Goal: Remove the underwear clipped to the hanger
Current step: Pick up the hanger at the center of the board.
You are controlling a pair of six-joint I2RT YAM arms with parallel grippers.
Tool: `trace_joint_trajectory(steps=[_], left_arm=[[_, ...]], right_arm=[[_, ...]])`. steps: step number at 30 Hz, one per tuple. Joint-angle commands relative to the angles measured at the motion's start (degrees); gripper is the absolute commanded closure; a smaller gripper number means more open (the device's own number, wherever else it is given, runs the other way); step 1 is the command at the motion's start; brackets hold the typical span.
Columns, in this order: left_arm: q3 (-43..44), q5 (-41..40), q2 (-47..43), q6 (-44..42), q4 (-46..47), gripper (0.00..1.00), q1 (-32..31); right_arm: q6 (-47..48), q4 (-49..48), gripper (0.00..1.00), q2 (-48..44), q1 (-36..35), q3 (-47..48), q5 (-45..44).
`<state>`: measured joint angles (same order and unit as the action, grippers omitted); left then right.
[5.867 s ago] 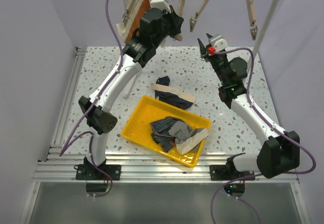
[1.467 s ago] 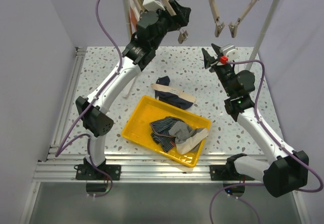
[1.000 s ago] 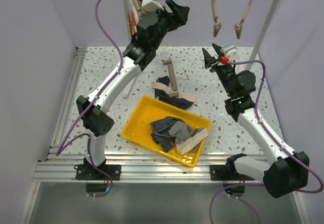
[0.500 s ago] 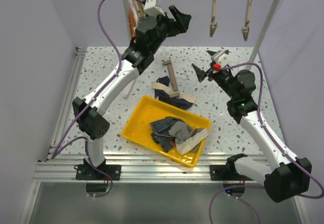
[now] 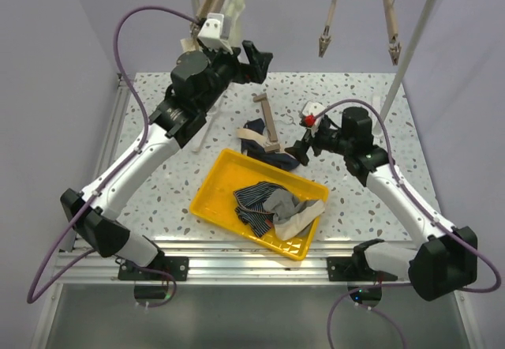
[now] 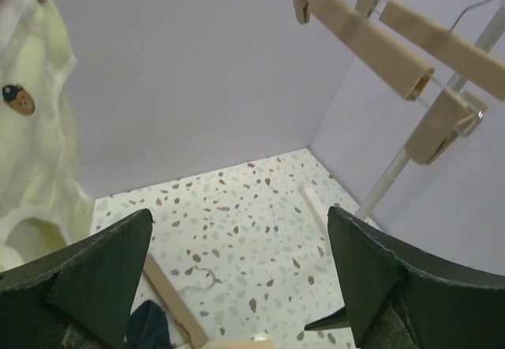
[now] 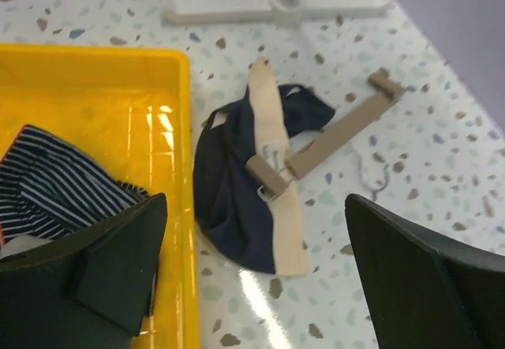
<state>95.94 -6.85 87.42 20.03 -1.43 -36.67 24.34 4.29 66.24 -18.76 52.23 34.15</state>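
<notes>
Right gripper point(image 7: 252, 278) is wide open over the navy underwear point(image 7: 229, 179) on the bench point(image 7: 442, 167), left gripper point(image 6: 237, 286) open too.

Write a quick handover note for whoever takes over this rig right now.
Left gripper: open, empty, raised near the rail.
Right gripper: open, empty, low over the navy underwear.
Yellow tray: holds the striped underwear and a grey-white pair.
Navy underwear lies on the table behind the tray, with an empty wooden hanger on top of it.
Pale cream-green underwear hangs on the rail at far left.
Left: unclip the cream-green pair.
</notes>
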Motion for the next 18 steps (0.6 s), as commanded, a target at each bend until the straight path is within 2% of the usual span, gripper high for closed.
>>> trace_joint_trajectory(steps=[1, 3, 9, 11, 14, 18], left_arm=[[-7.0, 1.4, -4.5, -5.6, 0.1, 0.04, 0.2], [-11.6, 2.0, -8.0, -6.6, 0.5, 0.04, 0.1], [-21.3, 1.8, -16.0, -6.6, 3.2, 0.00, 0.1], [-25.4, 1.3, -19.5, -5.3, 3.8, 0.00, 0.2], [-30.4, -0.3, -24.3, -4.0, 3.9, 0.00, 0.2], [-34.3, -2.9, -29.9, -2.3, 1.6, 0.00, 0.2]], right_arm=[[-3.1, 7.4, 0.01, 5.3, -1.5, 3.6, -1.4], [-6.7, 8.9, 0.01, 8.4, -2.2, 6.2, -2.8], [-21.3, 9.3, 0.02, 21.9, -3.7, 14.9, -14.7], [-27.2, 8.7, 0.06, 26.9, -3.9, 18.3, -18.5], [-30.9, 10.5, 0.15, 34.4, -4.7, 24.4, -21.0], [-32.7, 14.2, 0.20, 42.8, -5.9, 33.0, -24.0]])
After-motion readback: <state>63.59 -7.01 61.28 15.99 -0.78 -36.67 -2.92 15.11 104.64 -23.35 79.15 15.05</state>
